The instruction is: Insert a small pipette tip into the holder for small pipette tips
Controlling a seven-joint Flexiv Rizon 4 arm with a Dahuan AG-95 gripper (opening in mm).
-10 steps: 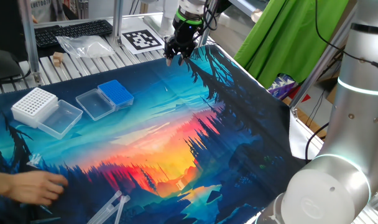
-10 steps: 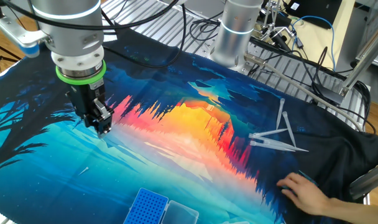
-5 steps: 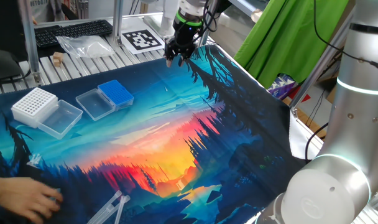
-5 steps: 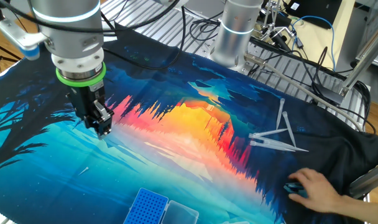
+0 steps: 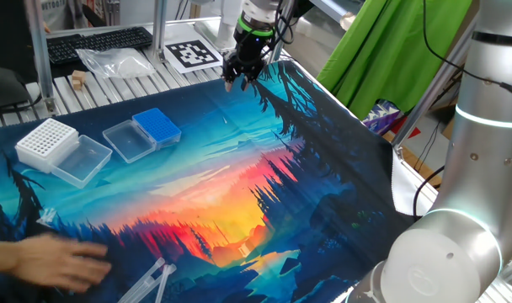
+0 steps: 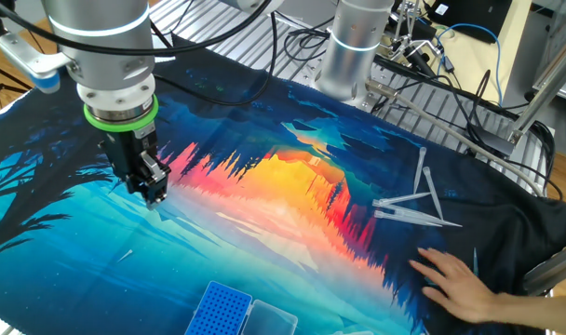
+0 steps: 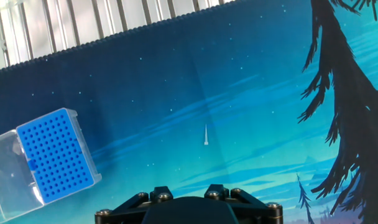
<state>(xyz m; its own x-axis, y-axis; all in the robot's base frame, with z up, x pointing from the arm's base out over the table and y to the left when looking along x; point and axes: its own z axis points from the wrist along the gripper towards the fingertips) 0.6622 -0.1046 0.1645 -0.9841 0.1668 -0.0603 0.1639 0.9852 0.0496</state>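
The tip (image 7: pixel 206 135) lies flat on the blue part of the mat (image 5: pixel 239 168), alone, thin and white; in the hand view it sits just ahead of the gripper housing, pointed end away from the camera. In the other fixed view it is a faint sliver (image 6: pixel 126 254), hard to make out; in the first fixed view it is only a pale speck (image 5: pixel 225 121).

The blue rack (image 5: pixel 157 126) stands well apart from the tip, its grid of holes uncovered, with the clear lid (image 5: pixel 127 140) folded open flat beside it. The other fixed view cuts the rack (image 6: pixel 220 312) off at the bottom edge. The hand view shows it at the left (image 7: pixel 51 155), lid partly out of frame.

The gripper (image 5: pixel 239 76) hangs above the mat's far edge, nothing visibly held. Fingers look partly open (image 6: pixel 154 191), but the exact gap cannot be judged; the hand view shows only the housing, no fingertips.

A white rack (image 5: pixel 46 142) with its own clear lid sits past the blue one. Large pipettes (image 6: pixel 416 203) lie crossed on the dark part. A person's hand (image 6: pixel 460 284) moves over the mat near them, the arm cut off at the frame.
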